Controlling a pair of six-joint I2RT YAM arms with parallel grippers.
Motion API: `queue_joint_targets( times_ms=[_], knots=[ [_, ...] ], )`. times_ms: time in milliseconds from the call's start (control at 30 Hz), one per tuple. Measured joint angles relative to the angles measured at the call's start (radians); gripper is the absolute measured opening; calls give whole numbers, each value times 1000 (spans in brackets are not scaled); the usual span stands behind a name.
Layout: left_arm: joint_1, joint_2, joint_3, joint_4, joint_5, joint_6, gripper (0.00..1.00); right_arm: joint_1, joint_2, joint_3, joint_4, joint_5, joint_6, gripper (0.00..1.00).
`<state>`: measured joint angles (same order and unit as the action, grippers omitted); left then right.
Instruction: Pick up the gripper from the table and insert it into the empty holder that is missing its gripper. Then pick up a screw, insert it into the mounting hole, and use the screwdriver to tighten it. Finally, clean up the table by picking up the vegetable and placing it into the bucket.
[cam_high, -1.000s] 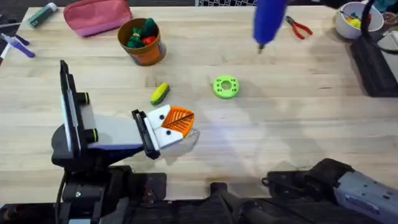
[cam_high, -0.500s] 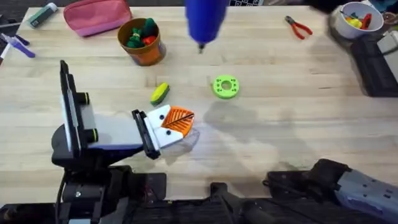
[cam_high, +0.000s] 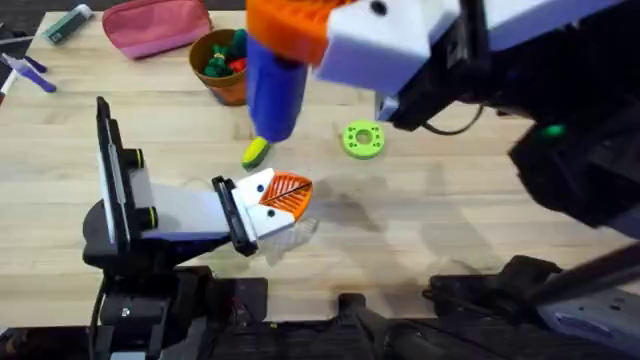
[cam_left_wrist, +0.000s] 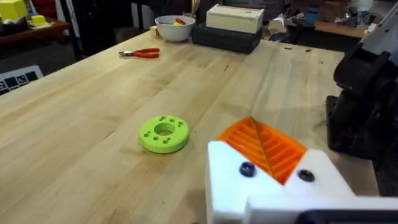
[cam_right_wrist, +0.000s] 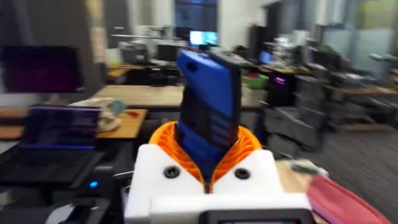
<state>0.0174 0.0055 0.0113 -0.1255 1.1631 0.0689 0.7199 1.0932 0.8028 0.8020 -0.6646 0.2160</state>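
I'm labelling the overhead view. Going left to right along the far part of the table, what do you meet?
Pink pouch → bucket → screwdriver held in the right pincer → green ring.

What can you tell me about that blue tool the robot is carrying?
The screwdriver is a chunky blue pen-shaped tool, plastic by its look, with dark panels on its body in the right wrist view. The right hand clamps it between white fingers with orange ribbed pads. It hangs upright above the table, lower end over the yellow-green vegetable.
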Motion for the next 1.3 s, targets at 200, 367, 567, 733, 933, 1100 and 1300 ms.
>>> queue_joint_targets(
  times_ms=[200,367,567,733,933,1100,1300],
  knots=[
    [0,0,0,0,0,0,18,0,86,0,130,-185,26,25],
    [0,0,0,0,0,0,18,0,119,0,155,-305,42,25],
    [0,0,0,0,0,0,18,0,120,0,160,-358,47,25],
    [0,0,0,0,0,0,18,2,129,0,175,-374,47,25],
    [0,0,0,0,0,0,18,29,179,2,177,-377,46,25],
    [0,0,0,0,0,0,18,40,244,39,173,-404,41,25],
    [0,0,0,0,0,0,18,41,280,84,174,-423,30,25]
  ],
)
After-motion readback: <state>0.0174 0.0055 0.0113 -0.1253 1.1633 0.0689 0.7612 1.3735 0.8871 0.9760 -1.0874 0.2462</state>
